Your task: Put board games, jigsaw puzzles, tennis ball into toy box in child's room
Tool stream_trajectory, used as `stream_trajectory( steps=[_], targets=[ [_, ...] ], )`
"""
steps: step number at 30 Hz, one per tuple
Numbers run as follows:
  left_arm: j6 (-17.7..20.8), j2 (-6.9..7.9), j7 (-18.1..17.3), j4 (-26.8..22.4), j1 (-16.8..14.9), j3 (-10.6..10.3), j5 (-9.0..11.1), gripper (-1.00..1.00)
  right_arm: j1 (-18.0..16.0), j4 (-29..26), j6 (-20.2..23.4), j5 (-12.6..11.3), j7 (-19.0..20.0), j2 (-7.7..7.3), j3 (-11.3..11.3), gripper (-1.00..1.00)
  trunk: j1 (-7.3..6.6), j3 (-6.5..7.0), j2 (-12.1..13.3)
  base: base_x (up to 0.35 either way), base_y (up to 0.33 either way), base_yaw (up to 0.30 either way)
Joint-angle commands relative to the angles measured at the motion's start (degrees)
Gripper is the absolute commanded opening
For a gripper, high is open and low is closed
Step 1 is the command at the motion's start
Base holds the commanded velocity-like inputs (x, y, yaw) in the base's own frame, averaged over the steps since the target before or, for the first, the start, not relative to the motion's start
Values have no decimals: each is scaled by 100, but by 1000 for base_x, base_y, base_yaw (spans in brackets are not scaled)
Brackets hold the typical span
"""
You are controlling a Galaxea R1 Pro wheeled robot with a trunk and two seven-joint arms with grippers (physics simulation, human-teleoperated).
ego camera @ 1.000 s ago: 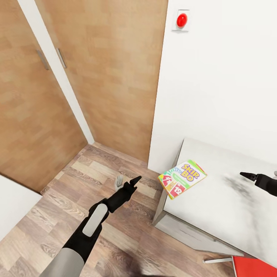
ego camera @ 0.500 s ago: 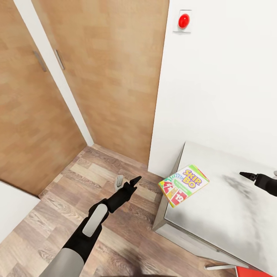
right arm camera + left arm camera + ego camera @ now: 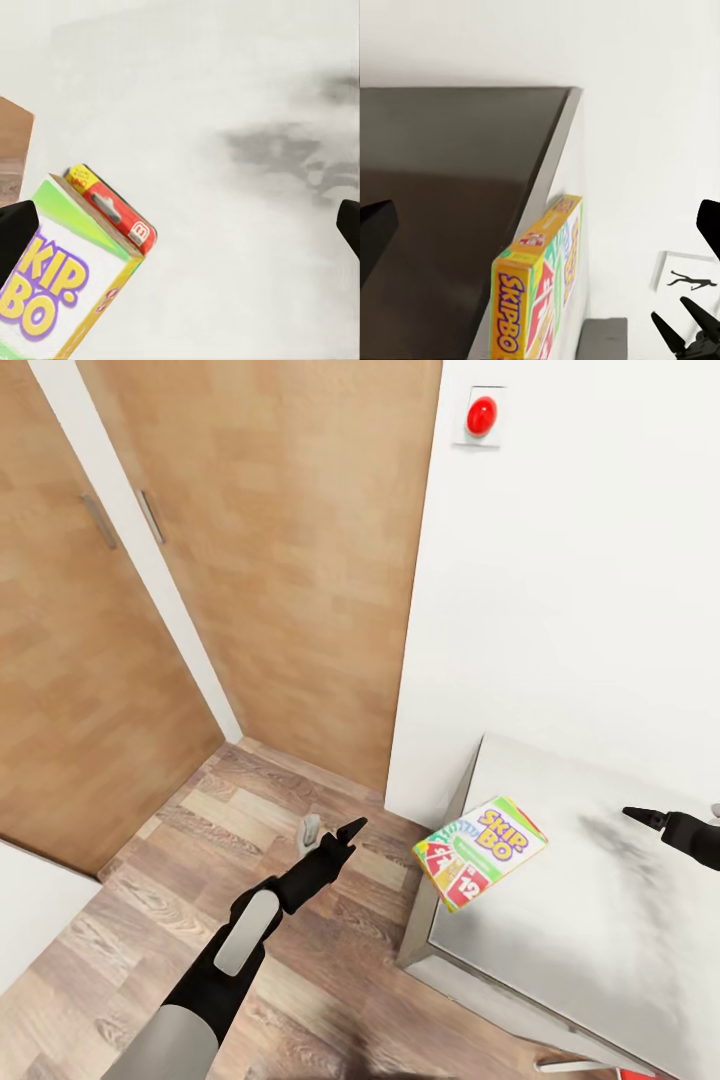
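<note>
Here, flat green-yellow-red "Skip-Bo" cardboard game box (image 3: pixel 480 851) lying on corner of pale mottled grey-white table (image 3: pixel 600 920), partly overhanging the edge above the wood-plank floor (image 3: pixel 180 880).

Between the two arms: left pincer (image 3: pixel 350 829) over the floor just beside the box's overhanging end, right pincer (image 3: pixel 640 817) above the tabletop and somewhat farther off. Long axis running diagonally from table edge inward toward the wall. Left pincer wide open, nothing held; right one's fingers parted, empty. Likely a pickup for the nearer left arm.
</note>
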Motion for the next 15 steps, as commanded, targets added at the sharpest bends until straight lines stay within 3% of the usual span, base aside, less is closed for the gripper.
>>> stream_trajectory(
  steps=[1,8,15],
  targets=[
    [25,-1,1,0,-3,3,49,100,-5,-4,24,-59,-54,-1,-2,100,5,-8,-9,240,0,0],
    [-15,-1,6,1,-3,1,46,100,-5,-4,24,-59,-54,-1,-2,100,5,-8,-9,208,0,0],
    [-30,-6,16,45,-3,1,45,100,-5,-4,24,-59,-54,-1,-2,100,5,-8,-9,71,0,-1]
  ],
)
